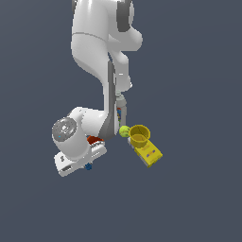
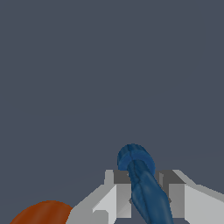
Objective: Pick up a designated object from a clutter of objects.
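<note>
The designated object (image 2: 146,192), a long dark-blue item, stands between my two fingers in the wrist view, with its rounded end poking past the fingertips. My gripper (image 2: 143,176) is shut on it, both pads pressed against its sides. In the exterior view the blue item (image 1: 88,166) peeks out just under the white hand, and the gripper (image 1: 86,163) points down over it with its fingers mostly hidden. The rest of the clutter of objects lies toward the exterior view's right of the hand.
An orange-red cup (image 1: 94,140) (image 2: 43,214) sits close behind the hand, mostly hidden. A yellow-green ball (image 1: 124,131), a yellow cup (image 1: 139,134) and a yellow box (image 1: 149,154) lie further toward the exterior view's right. A white labelled bottle (image 1: 121,107) stands behind the arm.
</note>
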`<state>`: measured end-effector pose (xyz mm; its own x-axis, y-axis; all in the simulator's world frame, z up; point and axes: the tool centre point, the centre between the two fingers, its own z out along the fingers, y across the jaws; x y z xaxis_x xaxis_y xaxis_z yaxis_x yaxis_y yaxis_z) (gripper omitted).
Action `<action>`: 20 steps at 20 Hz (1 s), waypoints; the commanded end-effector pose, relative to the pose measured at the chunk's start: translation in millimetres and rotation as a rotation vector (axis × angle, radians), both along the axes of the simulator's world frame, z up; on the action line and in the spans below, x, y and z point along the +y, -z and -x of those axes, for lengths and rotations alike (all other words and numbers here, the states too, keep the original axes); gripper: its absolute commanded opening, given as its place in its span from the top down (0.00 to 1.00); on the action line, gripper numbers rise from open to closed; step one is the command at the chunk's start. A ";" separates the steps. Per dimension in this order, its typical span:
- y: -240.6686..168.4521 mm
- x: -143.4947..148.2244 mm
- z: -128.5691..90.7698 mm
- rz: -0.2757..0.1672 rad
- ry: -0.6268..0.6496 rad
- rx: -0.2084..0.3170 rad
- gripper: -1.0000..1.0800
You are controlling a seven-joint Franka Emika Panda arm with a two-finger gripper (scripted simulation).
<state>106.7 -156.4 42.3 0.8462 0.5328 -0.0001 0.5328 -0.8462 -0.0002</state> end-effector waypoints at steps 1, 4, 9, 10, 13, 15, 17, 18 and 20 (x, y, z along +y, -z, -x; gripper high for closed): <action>0.0 0.0 -0.1 0.000 0.000 0.000 1.00; -0.2 0.0 0.1 0.000 0.000 0.000 1.00; -6.1 0.2 4.1 0.000 0.000 0.000 1.00; -8.3 0.2 5.6 0.000 0.000 0.000 1.00; -17.1 0.5 11.6 0.000 0.000 0.000 1.00; -24.8 0.7 16.9 0.000 0.000 0.000 1.00; -34.0 1.0 23.2 0.000 0.000 0.000 1.00; -39.2 1.1 26.7 0.000 0.000 0.000 1.00; -50.6 1.4 34.5 0.000 0.000 0.000 1.00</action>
